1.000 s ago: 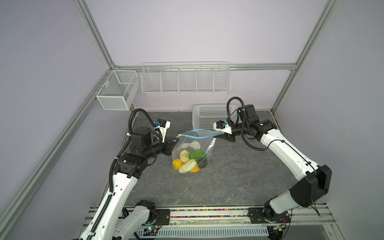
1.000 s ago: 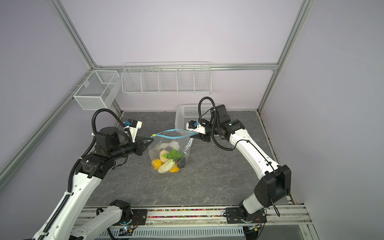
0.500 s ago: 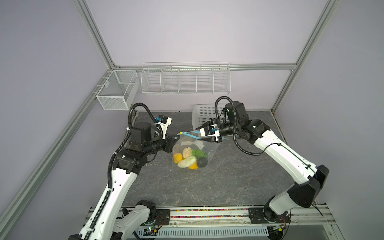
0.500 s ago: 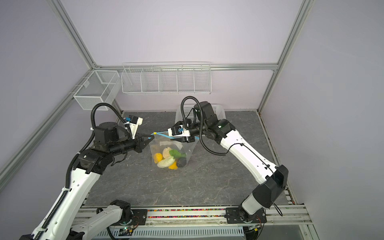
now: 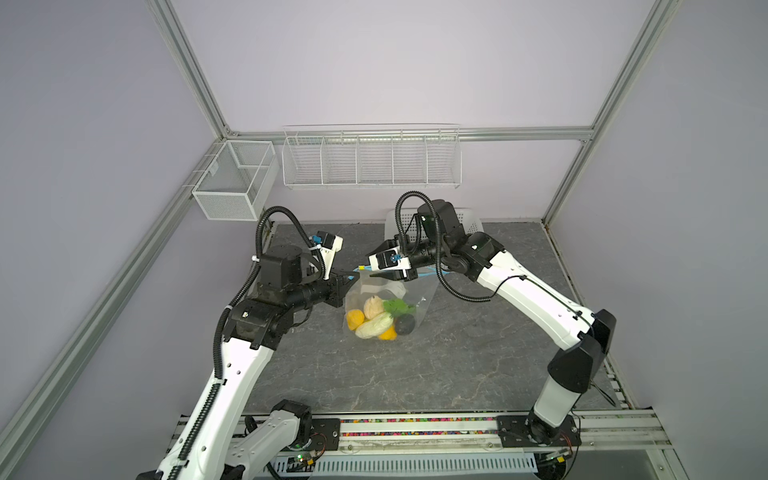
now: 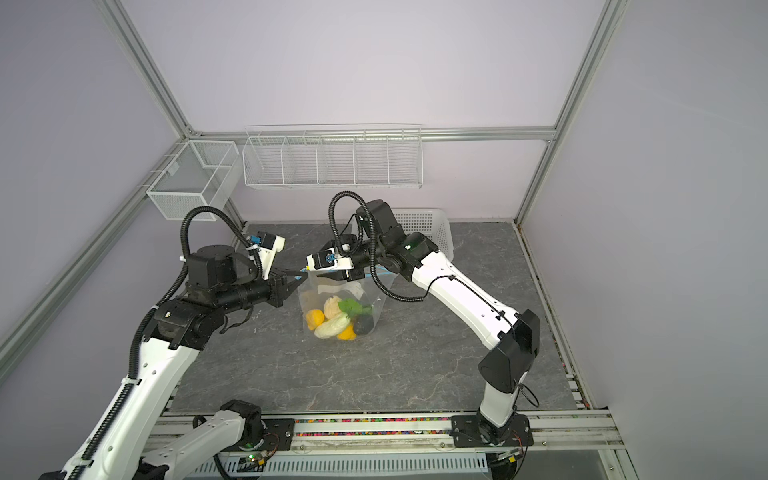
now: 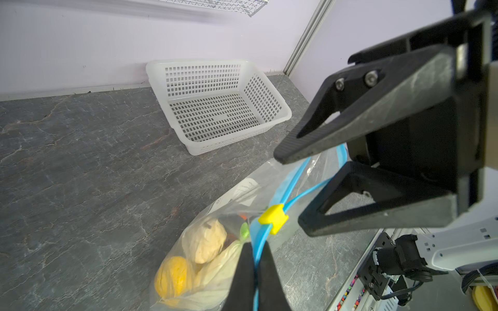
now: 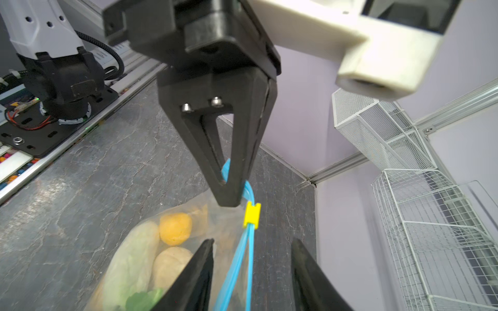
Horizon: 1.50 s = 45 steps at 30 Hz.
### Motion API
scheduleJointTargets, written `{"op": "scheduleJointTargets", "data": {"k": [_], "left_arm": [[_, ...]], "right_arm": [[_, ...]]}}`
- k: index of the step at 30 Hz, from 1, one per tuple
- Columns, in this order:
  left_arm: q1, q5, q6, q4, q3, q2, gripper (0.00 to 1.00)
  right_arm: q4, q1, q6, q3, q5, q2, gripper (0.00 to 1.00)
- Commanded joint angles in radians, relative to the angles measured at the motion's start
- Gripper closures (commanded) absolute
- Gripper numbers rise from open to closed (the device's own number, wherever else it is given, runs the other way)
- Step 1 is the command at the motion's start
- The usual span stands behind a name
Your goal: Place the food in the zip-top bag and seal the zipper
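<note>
Left wrist view: bag loaded, zipper not yet run shut.
Left end effector (image 7: 256, 246) pinched the zipper (image 8: 250, 258) end beside the slider (image 7: 273, 218); right end effector (image 8: 252, 241) stood half-open astride it. Bag (image 5: 419, 299) hung between them, food (image 5: 374, 320) sagging low over the surface (image 5: 415, 374). Judged soft, slippery film, light load: take the stiff slider.

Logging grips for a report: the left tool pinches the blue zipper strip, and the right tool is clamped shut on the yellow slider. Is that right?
Not quite. The left tool does pinch the blue zipper strip, but the right tool is open, straddling the strip short of the yellow slider, as the right wrist view shows.
</note>
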State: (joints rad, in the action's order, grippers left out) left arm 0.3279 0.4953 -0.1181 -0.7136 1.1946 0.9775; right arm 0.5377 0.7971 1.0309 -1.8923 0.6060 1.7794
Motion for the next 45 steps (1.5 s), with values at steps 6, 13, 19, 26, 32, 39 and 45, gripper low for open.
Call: {"op": "scheduleJointTargets", "data": {"k": [6, 13, 19, 26, 32, 39, 45], "left_arm": [[0.004, -0.01, 0.032, -0.005, 0.017, -0.028, 1.0], [0.005, -0.014, 0.035, -0.003, 0.016, -0.028, 1.0], [0.004, -0.015, 0.035, 0.002, 0.011, -0.032, 1.0], [0.003, -0.024, 0.037, 0.0, 0.007, -0.036, 1.0], [0.005, -0.023, 0.04, 0.004, 0.001, -0.039, 1.0], [0.003, -0.044, 0.05, 0.006, -0.014, -0.051, 1.0], [0.004, -0.122, 0.039, 0.032, -0.07, -0.081, 1.0]], "right_arm": [[0.092, 0.022, 0.038, -0.111, 0.021, 0.084, 0.65], [0.148, 0.035, 0.052, -0.151, 0.017, 0.11, 0.71], [0.146, 0.039, 0.047, -0.157, 0.005, 0.118, 0.75], [0.142, 0.045, 0.047, -0.166, 0.005, 0.12, 0.78], [0.14, 0.049, 0.046, -0.168, -0.001, 0.122, 0.82], [0.146, 0.05, 0.047, -0.174, -0.017, 0.127, 0.86], [0.168, 0.045, 0.054, -0.174, -0.031, 0.123, 0.92]]}}
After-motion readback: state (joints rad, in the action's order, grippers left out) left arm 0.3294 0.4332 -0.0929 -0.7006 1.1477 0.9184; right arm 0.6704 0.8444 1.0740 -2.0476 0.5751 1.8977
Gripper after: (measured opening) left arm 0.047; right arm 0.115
